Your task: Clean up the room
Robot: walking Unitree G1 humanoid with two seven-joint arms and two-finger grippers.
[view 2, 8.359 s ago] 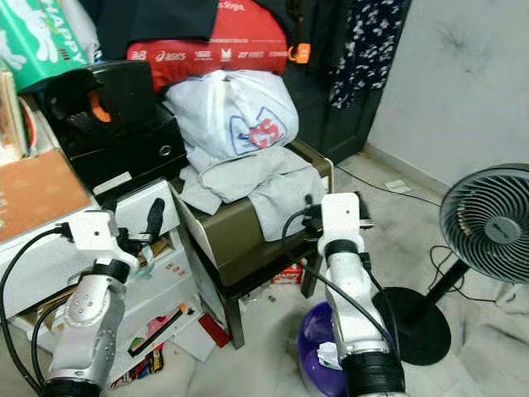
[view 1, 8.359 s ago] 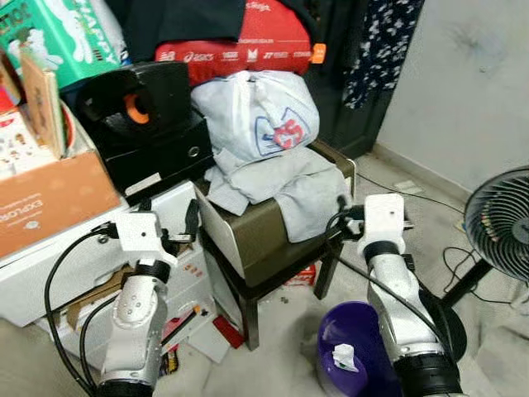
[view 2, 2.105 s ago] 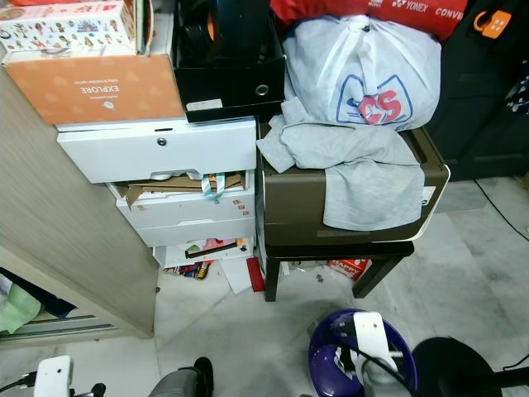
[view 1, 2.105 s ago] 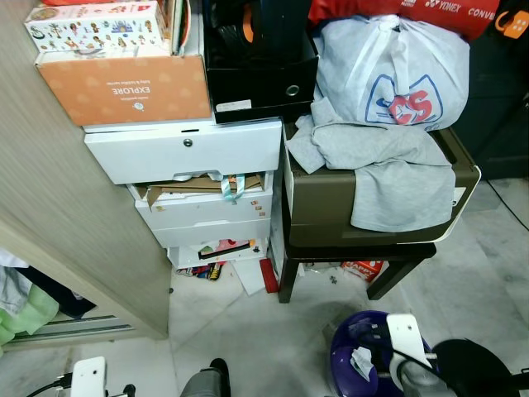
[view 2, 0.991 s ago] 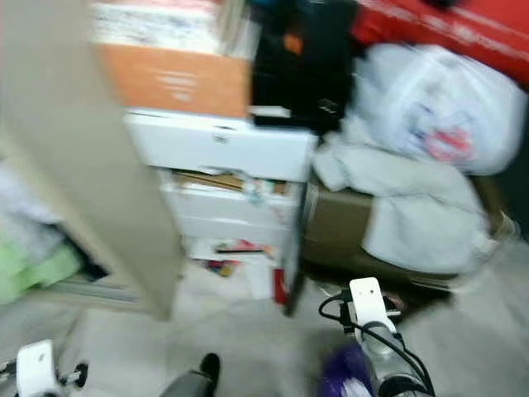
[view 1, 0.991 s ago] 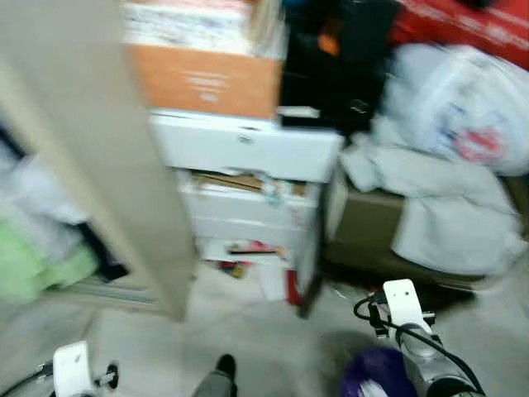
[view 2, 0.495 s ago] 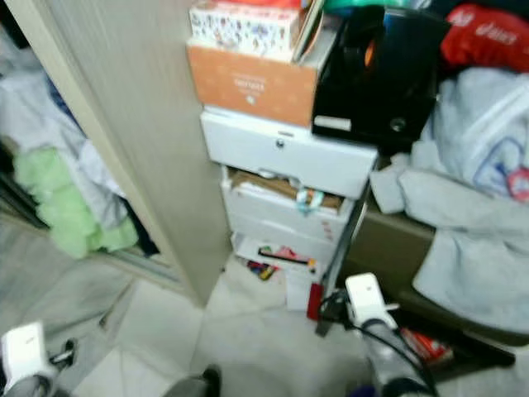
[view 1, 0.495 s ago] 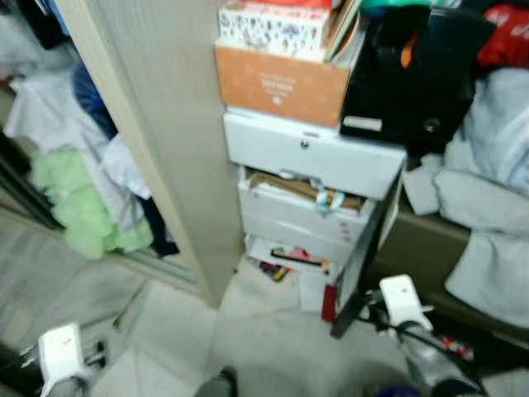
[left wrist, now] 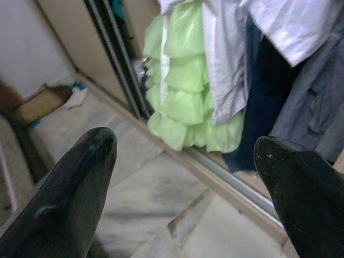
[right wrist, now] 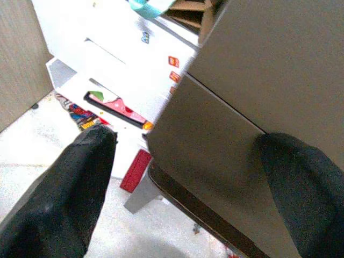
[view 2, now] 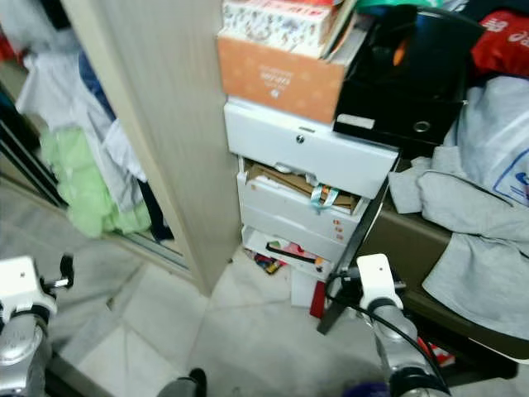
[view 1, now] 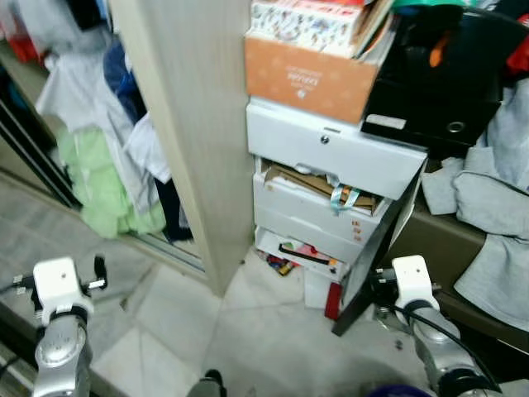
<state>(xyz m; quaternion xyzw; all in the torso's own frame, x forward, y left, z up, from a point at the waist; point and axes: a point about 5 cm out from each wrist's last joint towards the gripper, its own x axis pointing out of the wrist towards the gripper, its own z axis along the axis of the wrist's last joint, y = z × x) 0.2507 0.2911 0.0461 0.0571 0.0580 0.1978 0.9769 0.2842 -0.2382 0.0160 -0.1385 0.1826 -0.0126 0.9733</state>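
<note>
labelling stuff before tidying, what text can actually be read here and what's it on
"EXPLORE": on the orange cardboard box atop the white drawer unit.
Line above "EXPLORE": too small to read.
White print on the red bag: too blurred.
Red and blue logo on the white plastic bag: cut off, unreadable.
Orange stickers on the drawer fronts: too small.

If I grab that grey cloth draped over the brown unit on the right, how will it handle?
The grey cloth hangs in soft folds, so it is probably floppy and light. It drapes over the brown unit, so a pull would likely slide it off, trailing.
</note>
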